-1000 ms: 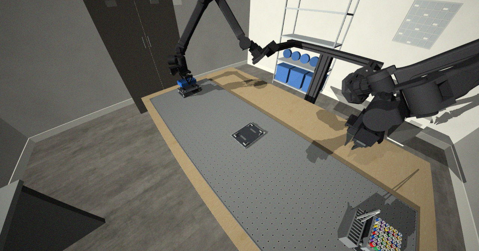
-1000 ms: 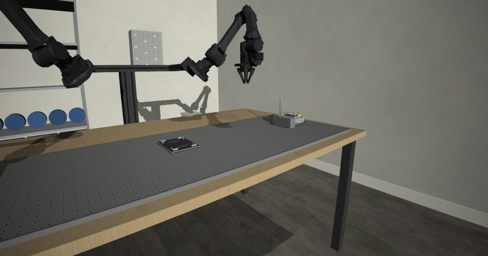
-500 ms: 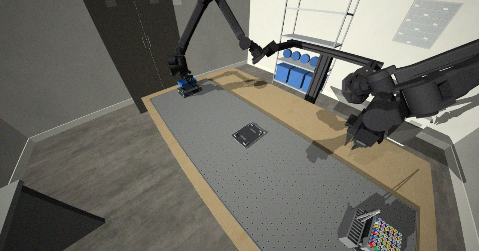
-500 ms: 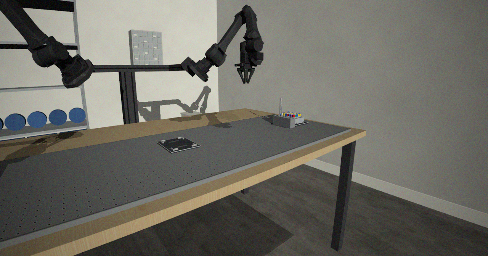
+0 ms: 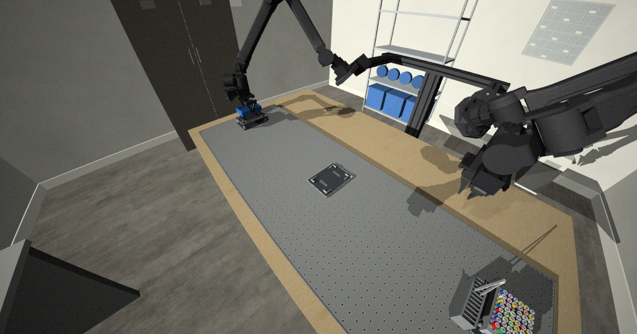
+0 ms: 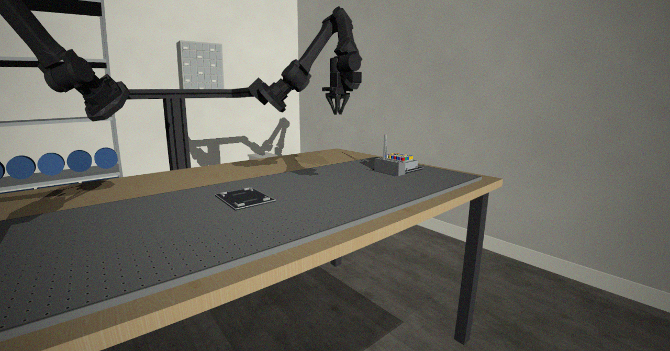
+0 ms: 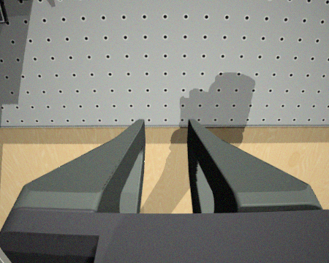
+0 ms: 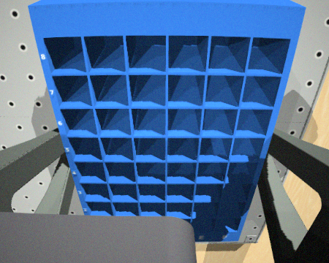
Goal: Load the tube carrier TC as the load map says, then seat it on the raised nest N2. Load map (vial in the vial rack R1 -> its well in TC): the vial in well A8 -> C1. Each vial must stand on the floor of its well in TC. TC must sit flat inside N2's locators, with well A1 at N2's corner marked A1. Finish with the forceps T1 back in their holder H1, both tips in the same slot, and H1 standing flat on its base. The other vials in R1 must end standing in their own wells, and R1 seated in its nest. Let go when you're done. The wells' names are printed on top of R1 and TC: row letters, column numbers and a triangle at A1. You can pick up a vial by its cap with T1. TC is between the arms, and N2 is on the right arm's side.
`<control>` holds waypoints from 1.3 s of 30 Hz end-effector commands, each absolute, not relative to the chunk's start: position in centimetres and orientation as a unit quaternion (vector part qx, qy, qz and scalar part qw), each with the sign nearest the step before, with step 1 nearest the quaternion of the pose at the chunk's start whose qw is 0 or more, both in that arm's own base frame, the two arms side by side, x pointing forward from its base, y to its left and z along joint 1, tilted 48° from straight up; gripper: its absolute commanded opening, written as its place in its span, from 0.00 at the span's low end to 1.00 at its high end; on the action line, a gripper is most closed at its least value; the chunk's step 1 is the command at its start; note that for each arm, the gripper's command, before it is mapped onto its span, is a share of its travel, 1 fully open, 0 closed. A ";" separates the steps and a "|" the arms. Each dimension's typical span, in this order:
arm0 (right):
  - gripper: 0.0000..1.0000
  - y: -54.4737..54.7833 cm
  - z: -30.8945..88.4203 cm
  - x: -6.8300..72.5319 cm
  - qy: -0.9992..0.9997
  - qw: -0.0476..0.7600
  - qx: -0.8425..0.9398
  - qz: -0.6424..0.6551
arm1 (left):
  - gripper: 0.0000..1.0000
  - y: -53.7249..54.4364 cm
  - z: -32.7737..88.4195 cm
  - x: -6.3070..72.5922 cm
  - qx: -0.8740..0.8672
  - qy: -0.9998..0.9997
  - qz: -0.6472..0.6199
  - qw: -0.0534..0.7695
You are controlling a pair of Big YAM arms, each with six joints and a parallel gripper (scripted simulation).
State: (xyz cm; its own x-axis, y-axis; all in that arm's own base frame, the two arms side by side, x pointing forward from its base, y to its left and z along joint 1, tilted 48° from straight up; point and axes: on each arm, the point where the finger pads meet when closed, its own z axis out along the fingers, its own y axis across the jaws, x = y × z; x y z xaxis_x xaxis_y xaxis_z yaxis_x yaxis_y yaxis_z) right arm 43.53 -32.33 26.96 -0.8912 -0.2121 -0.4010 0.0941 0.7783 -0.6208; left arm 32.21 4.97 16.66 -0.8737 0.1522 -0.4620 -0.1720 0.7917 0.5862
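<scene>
1. The blue tube carrier [image 5: 246,110] [image 8: 166,74] is at the raised nest [image 5: 252,120], at the far end of the bench [image 5: 378,127] [image 6: 327,248] [image 7: 264,159] from the vials. The right pincer [image 5: 249,105] [image 8: 166,132] is clenched on its two long sides. I can't tell whether the carrier touches the nest.
2. The left pincer [image 5: 465,194] [image 6: 337,113] [image 7: 166,130] is released, its fingers a little apart with nothing between them, high above the bench.
3. Loading can't be confirmed: the wells in plain view look vacant, but the column 1 end, where C1 should be, is hidden or dark.
4. The forceps [image 5: 490,287] [image 6: 386,146] stand in their gray holder [image 5: 461,314] [image 6: 388,166], beside the capped vials [image 5: 512,312] [image 6: 400,157]. Whether A8 still has its vial is too small to tell.
5. Left to do, I judge: settle the carrier flat within the locators, check its A1 corner, then let go. If C1 has no vial, loading remains too.
6. White numbers run down the carrier's edge: 8, 7, 6, 5, 4, 3, with a faint 2. Row letters and the triangle can't be read. No brand is legible.
</scene>
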 end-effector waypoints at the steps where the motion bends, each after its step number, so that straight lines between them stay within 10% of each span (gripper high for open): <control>1: 0.00 -31.8 29.3 43.8 0.903 0.255 -0.027 -0.344 | 0.24 4.9 17.4 32.6 -0.012 0.911 0.321 0.258; 39: 0.00 -31.6 29.2 43.9 0.903 0.256 -0.028 -0.343 | 0.24 4.9 17.4 32.6 -0.012 0.911 0.321 0.258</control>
